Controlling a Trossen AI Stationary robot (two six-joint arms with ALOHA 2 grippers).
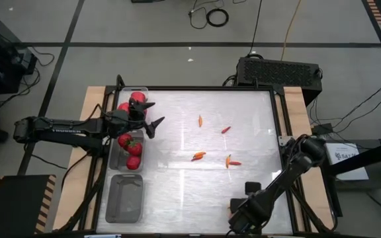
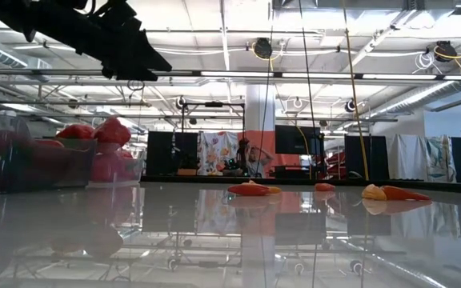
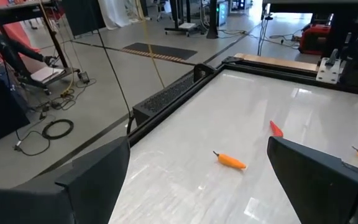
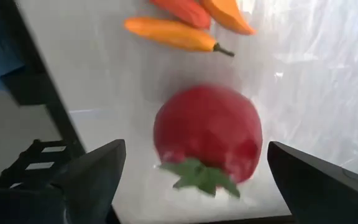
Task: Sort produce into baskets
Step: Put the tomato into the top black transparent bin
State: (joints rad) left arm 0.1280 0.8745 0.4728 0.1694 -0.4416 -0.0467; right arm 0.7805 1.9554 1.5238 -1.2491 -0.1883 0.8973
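Left end effector (image 1: 152,116) hangs over the counter (image 1: 177,192) just beside the middle clear bin (image 1: 114,158), fingers spread, released, gripping nothing. Left wrist view: both dark fingers (image 3: 95,174) wide apart, bare counter between them, an orange chili (image 3: 231,161) lying past them and a red chili (image 3: 276,129) farther off.

Right end effector (image 1: 240,206) is at the counter's near right corner, well apart from the middle bin, also released. Right wrist view: a red tomato with green stem (image 4: 207,140) sits on the counter between the spread fingers (image 4: 89,177), not clamped; whether a finger touches it cannot be told. Orange chilies (image 4: 171,34) lie just beyond the tomato.

Red peppers and tomatoes (image 1: 131,151) are piled in the middle bin, more (image 1: 136,100) in the far bin (image 1: 132,91) beyond it. The near bin (image 1: 124,198), on the other side of the middle bin, shows no produce. Small chilies (image 1: 199,155) are scattered mid-counter, well right of the middle bin.
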